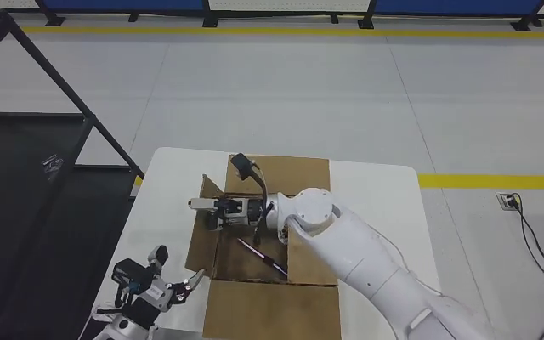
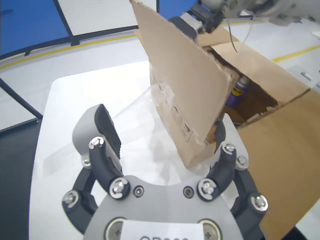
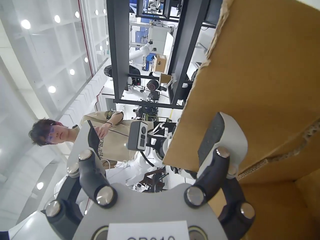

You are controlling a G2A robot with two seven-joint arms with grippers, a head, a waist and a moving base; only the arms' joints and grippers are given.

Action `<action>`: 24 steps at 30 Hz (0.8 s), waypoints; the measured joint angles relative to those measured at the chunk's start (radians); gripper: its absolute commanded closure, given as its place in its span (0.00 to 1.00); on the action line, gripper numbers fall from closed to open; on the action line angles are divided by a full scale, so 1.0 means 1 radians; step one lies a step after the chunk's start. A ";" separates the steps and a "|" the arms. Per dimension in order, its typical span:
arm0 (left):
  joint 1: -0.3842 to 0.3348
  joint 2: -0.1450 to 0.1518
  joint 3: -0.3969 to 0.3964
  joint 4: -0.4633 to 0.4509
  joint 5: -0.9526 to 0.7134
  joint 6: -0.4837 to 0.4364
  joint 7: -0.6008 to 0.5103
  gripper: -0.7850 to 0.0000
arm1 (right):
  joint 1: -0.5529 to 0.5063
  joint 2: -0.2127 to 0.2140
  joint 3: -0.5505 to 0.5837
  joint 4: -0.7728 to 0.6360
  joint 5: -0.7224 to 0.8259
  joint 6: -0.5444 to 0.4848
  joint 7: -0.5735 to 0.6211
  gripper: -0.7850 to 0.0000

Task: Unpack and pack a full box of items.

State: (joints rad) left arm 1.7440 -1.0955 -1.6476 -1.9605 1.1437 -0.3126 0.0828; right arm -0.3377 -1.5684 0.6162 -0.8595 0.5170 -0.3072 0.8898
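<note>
An open cardboard box [image 1: 306,270] sits mid-table with its flaps spread. Inside lie a thin dark pink stick [image 1: 262,255] and a blue spray can [image 2: 237,91]. My right gripper [image 1: 204,206] reaches across the box to its left side flap [image 3: 252,71], which stands upright. It is open [image 3: 152,138], with one finger [image 3: 215,136] against the flap's face. My left gripper [image 1: 178,270] hovers open over the table's front left, beside the box. In its own view [image 2: 163,128] the upright flap [image 2: 185,88] ends close to one finger [image 2: 220,132].
Crumpled clear tape clings to the left side of the box. A black frame [image 1: 59,85] stands off the table's left side. The table's left strip is bare.
</note>
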 measured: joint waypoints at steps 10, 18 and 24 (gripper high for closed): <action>-0.010 0.000 -0.069 0.074 -0.053 0.011 -0.013 0.00 | 0.009 0.003 0.062 0.093 -0.041 -0.149 0.015 0.00; -0.094 -0.002 -0.059 0.207 -0.059 -0.004 -0.014 0.00 | -0.088 0.087 0.231 0.006 -0.084 -0.173 0.019 0.00; -0.160 -0.005 -0.026 0.276 -0.039 -0.001 -0.002 0.00 | -0.203 0.142 0.349 -0.156 -0.124 -0.141 0.010 0.00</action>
State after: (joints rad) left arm 1.5840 -1.1008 -1.6740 -1.6842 1.1050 -0.3132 0.0804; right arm -0.5404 -1.4268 0.9654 -1.0159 0.3934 -0.4487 0.9000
